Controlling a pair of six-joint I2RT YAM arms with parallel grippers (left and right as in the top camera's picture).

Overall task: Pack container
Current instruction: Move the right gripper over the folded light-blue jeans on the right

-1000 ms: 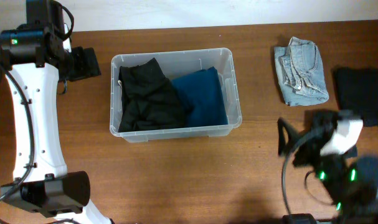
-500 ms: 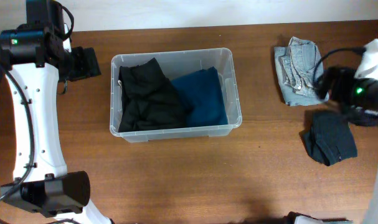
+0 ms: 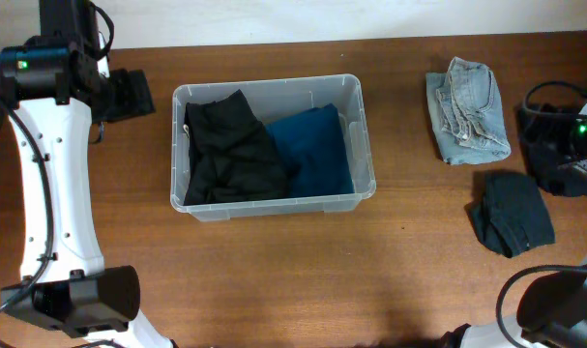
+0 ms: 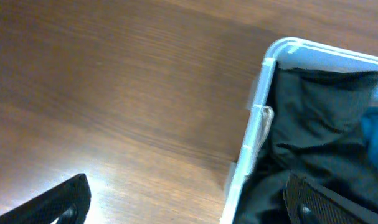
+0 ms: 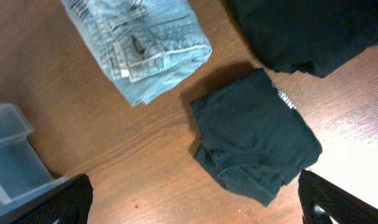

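The container (image 3: 272, 205), a clear plastic bin, stands mid-table holding a black garment (image 3: 230, 150) and a blue one (image 3: 317, 150). My left gripper (image 3: 129, 94) hangs open beside its far left corner. In the left wrist view the bin's rim (image 4: 263, 118) runs between the wide-apart fingers (image 4: 58, 205) of the left gripper (image 4: 189, 211), with nothing held. My right gripper (image 3: 544, 145) is open at the right edge, above folded jeans (image 5: 145, 43) and a dark folded garment (image 5: 257, 143). The right gripper (image 5: 195, 214) is empty.
Jeans (image 3: 467, 111) lie at the back right and the dark garment (image 3: 511, 213) in front of them. Another black garment (image 5: 313, 31) lies at the far right, under my right arm in the overhead view. A bin corner (image 5: 8, 149) shows at left.
My right arm swung from the table's front right up to the right edge, uncovering the dark garment on the wood. The left arm has not moved.
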